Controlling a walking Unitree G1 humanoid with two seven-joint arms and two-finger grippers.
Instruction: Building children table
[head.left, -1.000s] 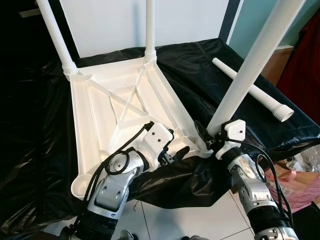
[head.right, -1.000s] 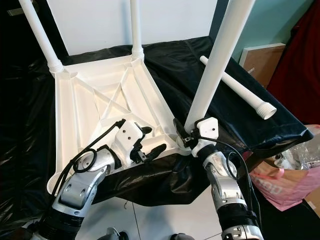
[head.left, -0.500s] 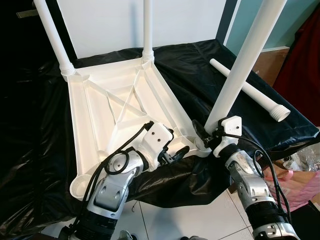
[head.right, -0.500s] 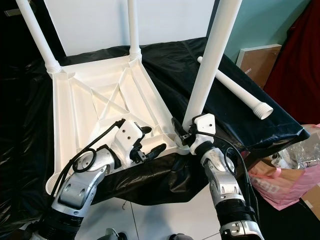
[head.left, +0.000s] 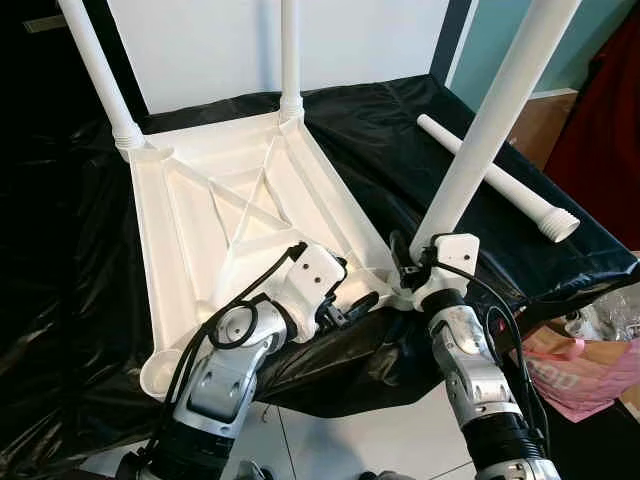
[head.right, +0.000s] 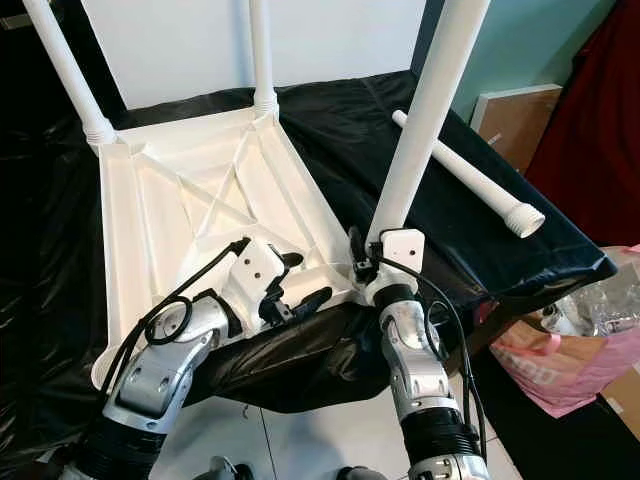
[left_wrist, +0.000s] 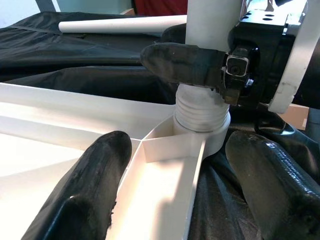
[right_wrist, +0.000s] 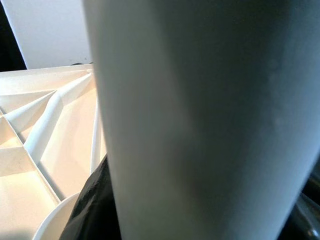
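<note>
Tabletop (head.left: 230, 215), white plastic, is lying upside down on the black sheet (head.left: 400, 130), ribbed underside facing up. Two legs are standing in the far corner sockets: one at about 10 o'clock (head.left: 100, 75), one at about 12 o'clock (head.left: 290, 55).

A third leg (head.left: 490, 120) is sitting with its threaded end in the near corner socket (left_wrist: 200, 137) at about 4 o'clock of the tabletop, and is leaning away toward 1 o'clock. The right gripper (head.left: 415, 270) is clamping this leg just above the threads; in the left wrist view one black finger (left_wrist: 185, 62) is wrapping across the front of the leg. How far the threads are seated cannot be told.

The left gripper (head.left: 350, 305) is resting at the near edge of the tabletop, just at 9 o'clock of that socket. Its fingers are standing apart and are straddling the rim rib: one finger (left_wrist: 85, 195) is lying inside the tray, the other (left_wrist: 270, 180) is outside over the sheet. Whether they are pressing on the rib is unclear.

A fourth leg (head.left: 500, 180) is lying loose on the sheet at about 2 o'clock, well apart from the tabletop, threaded end pointing toward 4 o'clock.

A pink bag (head.left: 590, 365) is sitting on the floor at 4 o'clock, beyond the sheet's edge.
</note>
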